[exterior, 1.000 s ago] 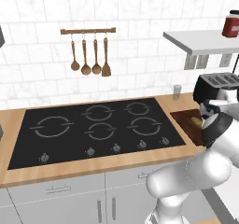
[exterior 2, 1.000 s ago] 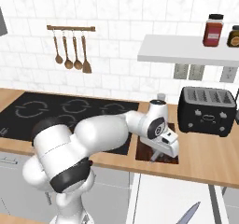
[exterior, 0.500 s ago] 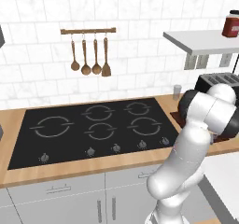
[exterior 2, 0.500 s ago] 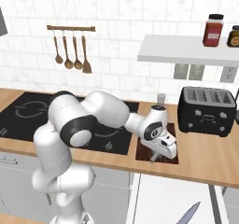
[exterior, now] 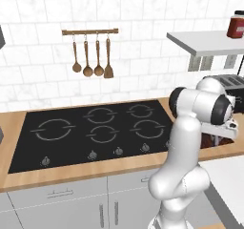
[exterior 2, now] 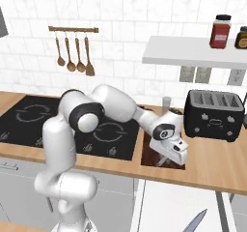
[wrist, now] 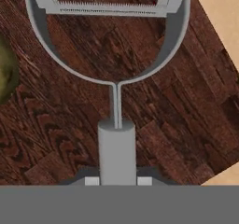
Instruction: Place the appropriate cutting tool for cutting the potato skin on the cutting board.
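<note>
**Peeler held low over the cutting board**

The gripper [exterior 2: 169, 151] hangs just above the cutting board [exterior 2: 147, 151], which lies on the wooden counter [exterior 2: 212, 166] between the black cooktop [exterior 2: 58, 122] on its left and the black toaster [exterior 2: 212, 114] on its right. In the hand view the grey peeler [wrist: 114, 73] runs straight out from the gripper, its handle caught at the base between the fingers, its blade over the dark board [wrist: 177, 111]. The potato [wrist: 5, 76] sits on the board at the hand view's left edge, apart from the peeler.
</note>
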You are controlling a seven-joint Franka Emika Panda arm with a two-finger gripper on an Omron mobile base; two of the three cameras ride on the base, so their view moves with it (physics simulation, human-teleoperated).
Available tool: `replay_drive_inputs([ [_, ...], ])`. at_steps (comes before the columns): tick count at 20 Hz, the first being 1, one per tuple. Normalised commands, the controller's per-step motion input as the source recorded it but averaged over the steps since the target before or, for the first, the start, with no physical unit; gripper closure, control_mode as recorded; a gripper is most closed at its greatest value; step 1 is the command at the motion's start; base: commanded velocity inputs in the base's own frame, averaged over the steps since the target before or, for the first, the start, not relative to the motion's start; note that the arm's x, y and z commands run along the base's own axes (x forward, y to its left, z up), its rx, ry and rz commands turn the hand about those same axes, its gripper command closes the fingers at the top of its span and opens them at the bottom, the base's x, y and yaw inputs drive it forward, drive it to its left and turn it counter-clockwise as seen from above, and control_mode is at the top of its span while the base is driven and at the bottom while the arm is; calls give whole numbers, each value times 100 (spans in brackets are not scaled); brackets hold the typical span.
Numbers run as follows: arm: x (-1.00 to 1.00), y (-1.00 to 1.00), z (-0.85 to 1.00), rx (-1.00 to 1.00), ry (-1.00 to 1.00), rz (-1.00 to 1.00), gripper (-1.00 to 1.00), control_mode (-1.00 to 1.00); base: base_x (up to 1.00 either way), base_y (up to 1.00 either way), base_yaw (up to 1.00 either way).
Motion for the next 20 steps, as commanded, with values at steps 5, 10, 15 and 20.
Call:
replay_drive_inputs([
  [5,-23,18,10,0,0,1,-100,-100,0,0,0],
  [10,-59,30,55,-2,-1,4,-100,-100,0,0,0],
  [15,-75,34,60,-7,0,5,-100,-100,0,0,0],
  [20,-82,60,50,-13,0,6,-100,-100,0,0,0],
])
